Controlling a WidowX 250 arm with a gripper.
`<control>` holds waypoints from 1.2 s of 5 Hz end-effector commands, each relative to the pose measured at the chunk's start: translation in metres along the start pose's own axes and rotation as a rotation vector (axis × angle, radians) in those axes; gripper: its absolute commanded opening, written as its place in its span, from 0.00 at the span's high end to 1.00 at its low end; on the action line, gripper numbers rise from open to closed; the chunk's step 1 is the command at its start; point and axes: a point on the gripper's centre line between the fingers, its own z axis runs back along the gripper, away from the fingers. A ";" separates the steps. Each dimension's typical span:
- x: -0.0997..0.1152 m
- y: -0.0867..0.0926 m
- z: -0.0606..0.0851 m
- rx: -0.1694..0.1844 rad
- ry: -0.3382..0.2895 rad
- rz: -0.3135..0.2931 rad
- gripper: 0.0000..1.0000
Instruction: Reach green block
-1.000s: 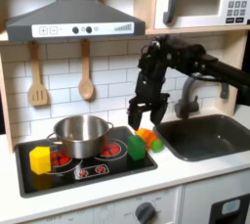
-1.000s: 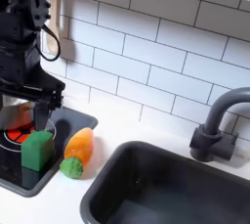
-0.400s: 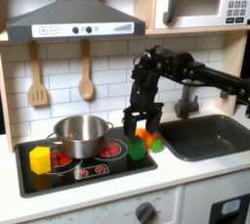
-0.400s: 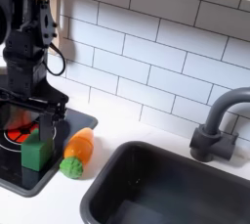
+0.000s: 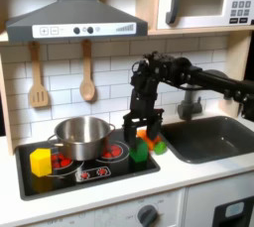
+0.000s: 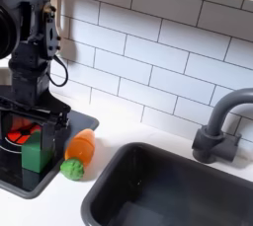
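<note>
gripper poised over the green block on the toy stove

in the first exterior view, the stove (image 5: pixel 60 176) is the landmark. the green block (image 5: pixel 138 151) stands on the stove's corner nearest the sink (image 5: pixel 213 137), and the gripper (image 5: pixel 137 133) hangs straight above it, fingers spread and pointing down, the tips about level with the block's top. whether they touch it cannot be told. a steel pot (image 5: pixel 81 134) sits at the middle of the stove, and a yellow block (image 5: pixel 40 161) stands on the stove's far side from the sink. an orange piece (image 5: pixel 151 139) with a small green end lies just off the stove, toward the sink.

in the second exterior view, the green block (image 6: pixel 38 152) stands on the stove (image 6: pixel 20 179) edge, framed by the gripper (image 6: pixel 37 121), whose dark fingers (image 6: pixel 54 128) stand apart on either side of it, nothing clamped. the orange piece (image 6: pixel 78 148) lies just beside the stove, close to the block.

to finish the reach well, the arm should probably descend plumb and slowly, keeping the block centred between the fingers, so no fingertip lands on its top or nudges the orange piece.

the block looks solid, matte plastic, chunky with squared edges. the pot is shiny metal, the stove glossy black, the orange piece rounded and smooth.
</note>
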 end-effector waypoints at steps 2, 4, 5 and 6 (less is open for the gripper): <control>0.005 -0.010 -0.018 0.001 0.020 -0.023 0.00; 0.010 -0.008 -0.028 0.009 0.031 -0.021 0.00; 0.008 -0.010 -0.036 0.013 0.051 -0.033 0.00; 0.009 -0.009 -0.040 0.014 0.057 -0.042 0.00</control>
